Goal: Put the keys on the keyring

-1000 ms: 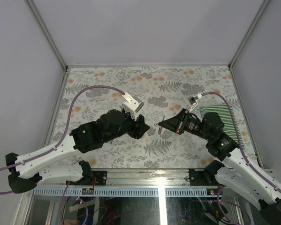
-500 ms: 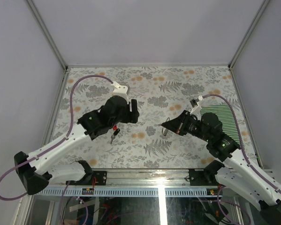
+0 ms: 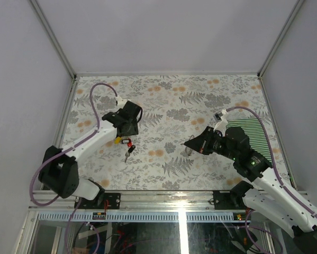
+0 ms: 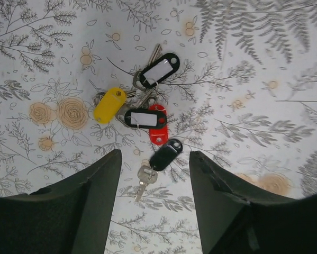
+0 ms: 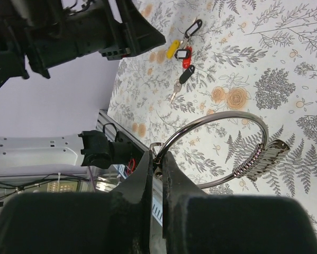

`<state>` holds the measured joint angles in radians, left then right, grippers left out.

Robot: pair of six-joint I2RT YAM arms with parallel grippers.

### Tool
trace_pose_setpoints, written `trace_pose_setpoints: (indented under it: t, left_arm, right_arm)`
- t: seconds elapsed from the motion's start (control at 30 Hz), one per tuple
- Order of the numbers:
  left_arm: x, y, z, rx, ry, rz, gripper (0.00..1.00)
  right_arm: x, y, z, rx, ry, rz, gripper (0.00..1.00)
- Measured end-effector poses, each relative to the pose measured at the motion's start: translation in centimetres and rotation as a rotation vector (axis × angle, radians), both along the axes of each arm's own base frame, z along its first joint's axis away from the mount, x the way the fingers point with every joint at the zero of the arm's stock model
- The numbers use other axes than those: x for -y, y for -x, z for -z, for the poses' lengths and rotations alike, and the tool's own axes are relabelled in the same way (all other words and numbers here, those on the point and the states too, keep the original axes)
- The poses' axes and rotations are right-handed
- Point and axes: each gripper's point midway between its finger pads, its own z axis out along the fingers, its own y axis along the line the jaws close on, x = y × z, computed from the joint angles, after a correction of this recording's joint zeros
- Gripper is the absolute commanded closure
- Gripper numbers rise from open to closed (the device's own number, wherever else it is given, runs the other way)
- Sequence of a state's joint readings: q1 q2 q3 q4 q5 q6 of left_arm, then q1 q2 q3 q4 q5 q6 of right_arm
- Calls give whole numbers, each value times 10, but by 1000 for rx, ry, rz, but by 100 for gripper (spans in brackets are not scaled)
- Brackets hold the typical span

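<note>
My left gripper (image 4: 154, 156) over the keys (image 4: 142, 114), keyring (image 5: 248, 160) in my right gripper (image 5: 157, 156).
My left gripper hangs part-open and empty. The keys lie heaped on the table (image 4: 264, 79) at its six o'clock, the red-tagged key (image 4: 158, 135) in the middle. At their three o'clock, my right gripper pinches the keyring shut. Picking step, I judge: next, descend and close on one tag.

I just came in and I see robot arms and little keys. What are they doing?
The right fingers are pinched shut on the silver keyring, holding it out over the flowery table. The left fingers hang open over the keys, a little pile with yellow, red and black tags lying on the table. No key is on the ring yet.
</note>
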<state>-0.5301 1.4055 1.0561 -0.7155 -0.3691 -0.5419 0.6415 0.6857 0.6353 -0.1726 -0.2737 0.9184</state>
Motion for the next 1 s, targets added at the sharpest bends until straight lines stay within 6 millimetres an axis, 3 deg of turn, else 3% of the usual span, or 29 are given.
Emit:
trace_pose_setpoints:
  t: [0.2, 0.33, 0.53, 1.0]
  left_arm:
    - [-9, -4, 47, -108, -119, -28, 49]
    - [-10, -7, 65, -148, -160, -31, 51]
    - [-4, -24, 70, -131, -172, -38, 60]
    - [-12, -44, 83, -118, -162, -84, 65]
  right_arm:
    - [1, 2, 9, -10, 38, -14, 100]
    - [2, 3, 11, -10, 50, -19, 100]
    - [3, 4, 13, -10, 59, -23, 100]
    - [4, 5, 19, -20, 82, -30, 100]
